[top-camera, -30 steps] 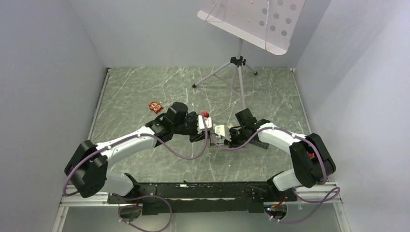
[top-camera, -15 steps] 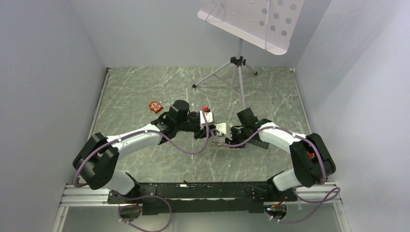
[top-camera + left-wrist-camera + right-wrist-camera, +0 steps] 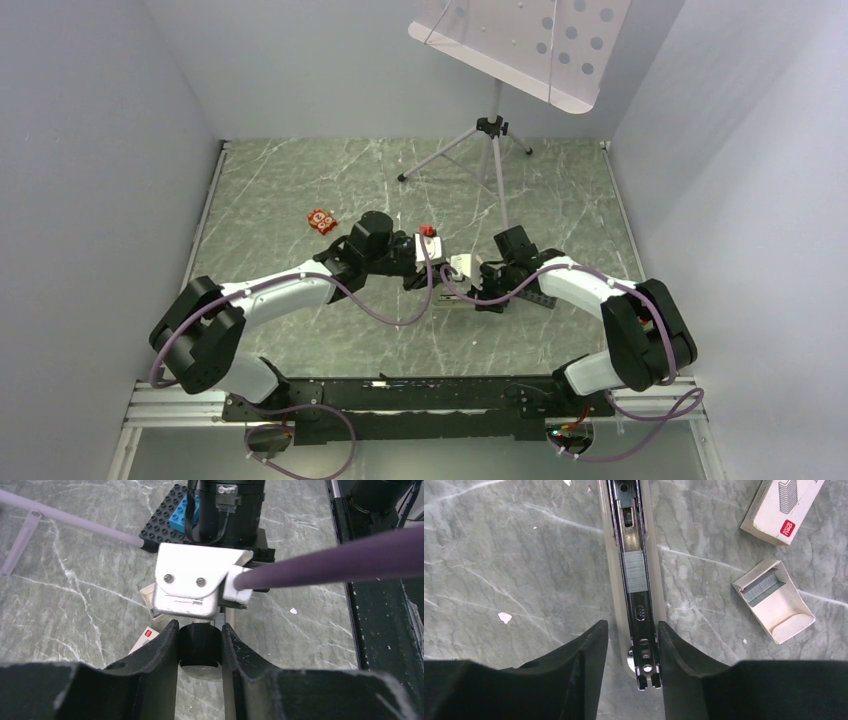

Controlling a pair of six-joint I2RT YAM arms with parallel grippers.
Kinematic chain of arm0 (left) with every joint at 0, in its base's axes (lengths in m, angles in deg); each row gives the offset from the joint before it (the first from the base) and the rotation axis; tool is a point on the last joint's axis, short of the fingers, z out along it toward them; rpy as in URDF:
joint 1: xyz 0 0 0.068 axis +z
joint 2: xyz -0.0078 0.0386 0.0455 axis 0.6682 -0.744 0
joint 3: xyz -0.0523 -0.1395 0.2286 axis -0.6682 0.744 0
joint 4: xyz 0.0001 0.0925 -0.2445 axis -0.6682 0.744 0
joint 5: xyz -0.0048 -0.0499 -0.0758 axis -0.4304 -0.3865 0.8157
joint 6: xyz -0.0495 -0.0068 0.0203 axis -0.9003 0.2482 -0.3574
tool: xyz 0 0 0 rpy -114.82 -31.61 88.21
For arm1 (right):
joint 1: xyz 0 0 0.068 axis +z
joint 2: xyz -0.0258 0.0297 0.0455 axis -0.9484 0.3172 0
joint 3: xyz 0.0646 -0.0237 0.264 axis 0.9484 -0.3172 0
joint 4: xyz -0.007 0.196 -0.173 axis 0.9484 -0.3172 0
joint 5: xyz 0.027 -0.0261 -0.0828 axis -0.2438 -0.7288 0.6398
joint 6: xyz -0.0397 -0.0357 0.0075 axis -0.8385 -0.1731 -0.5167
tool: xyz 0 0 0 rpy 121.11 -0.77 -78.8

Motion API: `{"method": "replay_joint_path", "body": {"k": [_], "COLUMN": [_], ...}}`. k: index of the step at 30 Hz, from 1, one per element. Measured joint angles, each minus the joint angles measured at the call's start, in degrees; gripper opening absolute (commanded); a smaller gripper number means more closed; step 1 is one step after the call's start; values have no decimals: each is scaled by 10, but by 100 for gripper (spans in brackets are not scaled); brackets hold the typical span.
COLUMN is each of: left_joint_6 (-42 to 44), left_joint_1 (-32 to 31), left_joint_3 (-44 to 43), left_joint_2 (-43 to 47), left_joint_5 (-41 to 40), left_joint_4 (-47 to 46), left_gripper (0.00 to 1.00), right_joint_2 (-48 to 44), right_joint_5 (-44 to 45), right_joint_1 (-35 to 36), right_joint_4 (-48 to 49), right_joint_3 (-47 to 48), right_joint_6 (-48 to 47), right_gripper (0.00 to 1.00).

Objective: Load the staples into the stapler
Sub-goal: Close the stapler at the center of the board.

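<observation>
My right pincer point(image 3: 631, 626) has just let go: a second ago its jaws were drawn close, and now they stand apart, one finger on each side of the near end of the stapler point(image 3: 644, 614) and, as far as I can tell, not gripping it. The staples point(image 3: 634, 571) lie in the open black channel, about midway along it and just beyond my fingertips, lined up with the rail. I judge the strip is delivered, so what is left is to settle it fully home and close the stapler over it. My right arm reaches in from the right with the wrist turned down, so I look straight along the magazine. The open tray of spare staples point(image 3: 772, 600) and its box sleeve point(image 3: 781, 505) lie to the right on the tabletop point(image 3: 514, 555). My left arm has drawn in nearer the centre than it was a second ago. Its pincer point(image 3: 200, 628) meets the right one head-on, with jaws clamped on a black part that I take to be the stapler's raised lid.
</observation>
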Motion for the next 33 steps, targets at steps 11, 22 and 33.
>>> {"method": "replay_joint_path", "body": {"k": [11,22,33], "left_joint_6": [31,30,29], "left_joint_1": [-12,-12,-14], "left_joint_3": [2,-17,-50], "left_joint_2": [16,3,-22], "left_joint_5": [-21,-20,-14], "left_joint_4": [28,45,70], "left_gripper": [0,0,0], "right_joint_2": [-2,-2,1], "right_joint_5": [-48,-78,-95], "right_joint_1": [-38,-86,-102], "right_joint_4": [-1,-19,-23], "right_joint_3": [-2,-2,-2], "right_joint_6": [-5,-25,-68], "right_gripper": [47,43,22]}}
